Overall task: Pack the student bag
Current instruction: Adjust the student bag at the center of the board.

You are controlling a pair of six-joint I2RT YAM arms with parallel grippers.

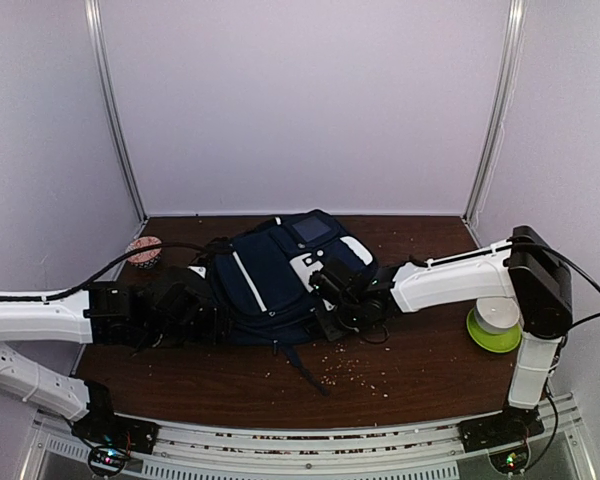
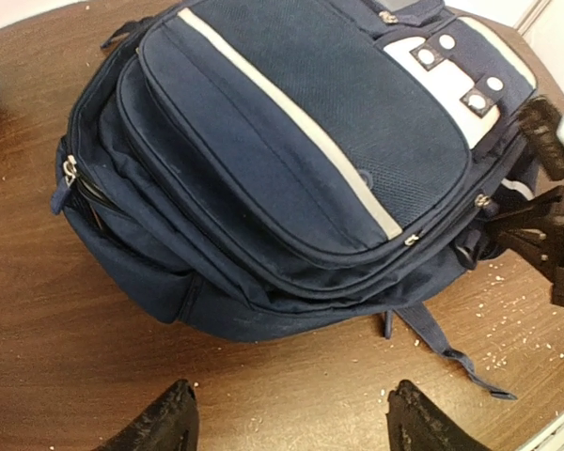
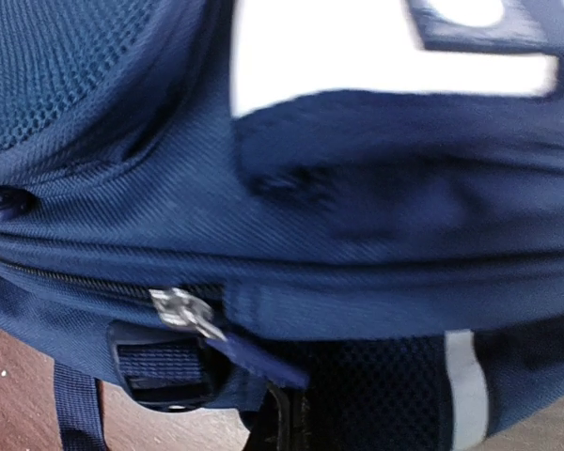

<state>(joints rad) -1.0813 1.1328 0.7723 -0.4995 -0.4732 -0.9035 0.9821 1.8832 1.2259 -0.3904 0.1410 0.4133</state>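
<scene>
Nearest the right wrist lens: one zipper pull (image 3: 183,310), metal with a blue fabric tab, is sitting on a zipper line along the side of the student bag (image 3: 357,235). The bag is lying flat, striped front panel up, at the middle of the surface (image 1: 430,370), with a loose strap (image 2: 451,352) trailing toward the near edge.

Attending: the right end effector (image 1: 328,290) is reaching in at the bag's side with its fingers closed; whether it is pinching the tab cannot be told. The left end effector (image 2: 287,427) is hovering wide apart, holding nothing, just short of the bag's side.

Sundries: crumbs (image 1: 355,365) are lying scattered, and a green dish (image 1: 493,325) is sitting near the right arm.

Hazards, as judged: nothing is bracing the bag, so a tug on the zipper is likely to drag the whole bag instead of opening it. So small a tab is also liable to slip from closed fingers.
</scene>
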